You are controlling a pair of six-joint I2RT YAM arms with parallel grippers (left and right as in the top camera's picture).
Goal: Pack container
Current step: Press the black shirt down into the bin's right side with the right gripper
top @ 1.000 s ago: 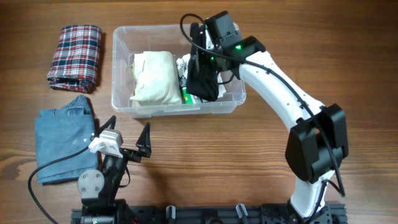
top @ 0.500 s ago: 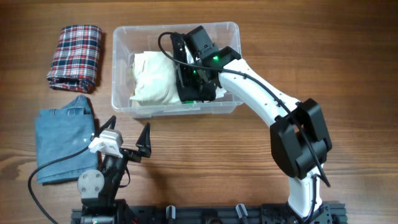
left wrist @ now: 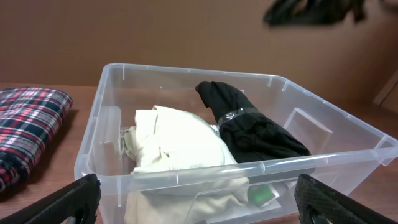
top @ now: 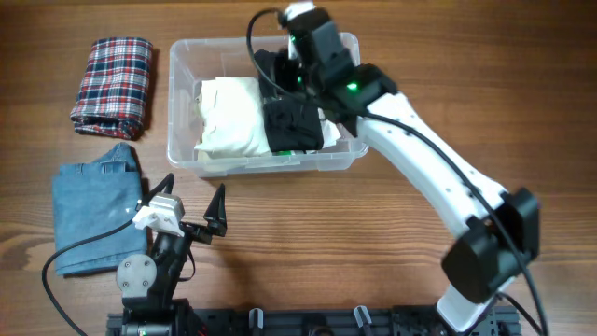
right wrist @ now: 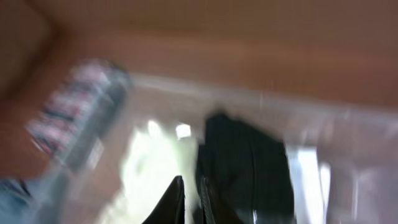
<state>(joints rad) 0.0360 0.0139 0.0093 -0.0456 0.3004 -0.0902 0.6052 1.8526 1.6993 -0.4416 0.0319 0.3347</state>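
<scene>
We see the container point(top: 184, 70) on the table point(top: 373, 243), a cream garment point(top: 229, 117) and a black garment point(top: 297, 129) side by side inside it. Above the container the right gripper point(right wrist: 189, 186) hovers, fingertips nearly together (this view is blurred). In front of the container, the left gripper point(top: 196, 187) gapes wide.

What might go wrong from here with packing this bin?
1. The black garment lies bunched against the cream one; it may unfold or ride up over the rim of the bin.
2. The plaid piece and the denim are still outside, and little bare floor shows in the bin, so stacking them on top may overfill it.
</scene>
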